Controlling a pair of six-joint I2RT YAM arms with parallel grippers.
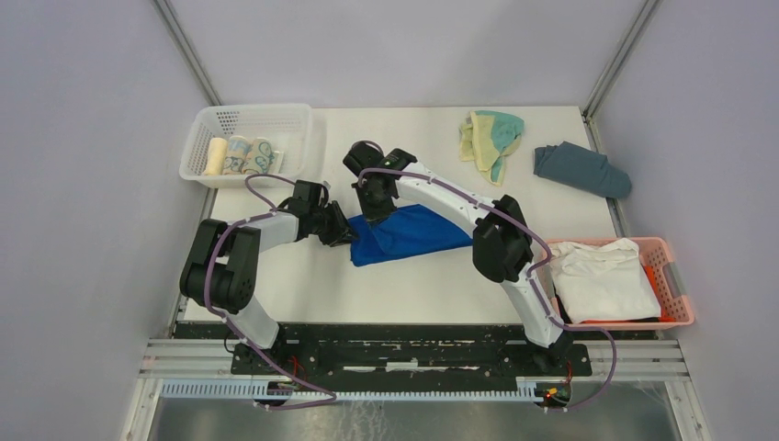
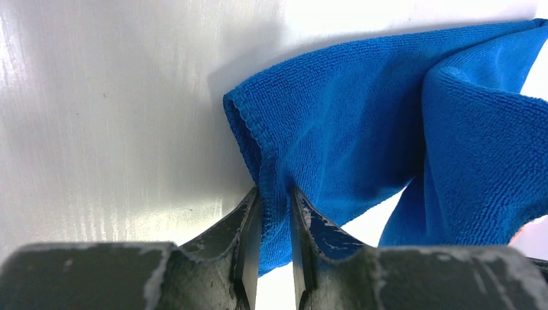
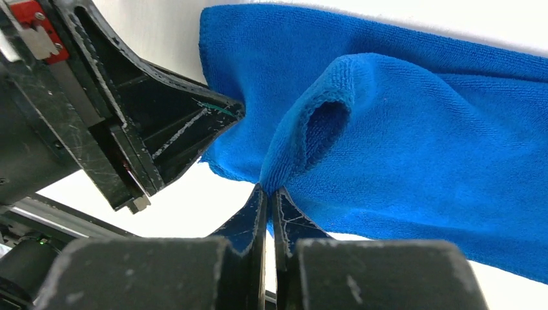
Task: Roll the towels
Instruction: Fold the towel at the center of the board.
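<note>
We see rolled cloths (image 1: 241,154) in the white lattice basket (image 1: 204,124), far-left corner; folded white cloth (image 1: 602,276) fills the pink basket (image 1: 677,280), right edge; mid-bench, left fingers (image 2: 247,223) and right fingers (image 3: 253,216) both pinch the plush blue towel (image 1: 409,234).

L gripper (image 2: 274,194) pinches the blue towel (image 2: 362,116) by its hemmed edge. Rest of towel bunches to the right w/ folds, over white table (image 2: 116,129).

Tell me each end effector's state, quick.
Left end effector: closed on the hem of the blue towel.
Right end effector: closed on a fold of it.
</note>
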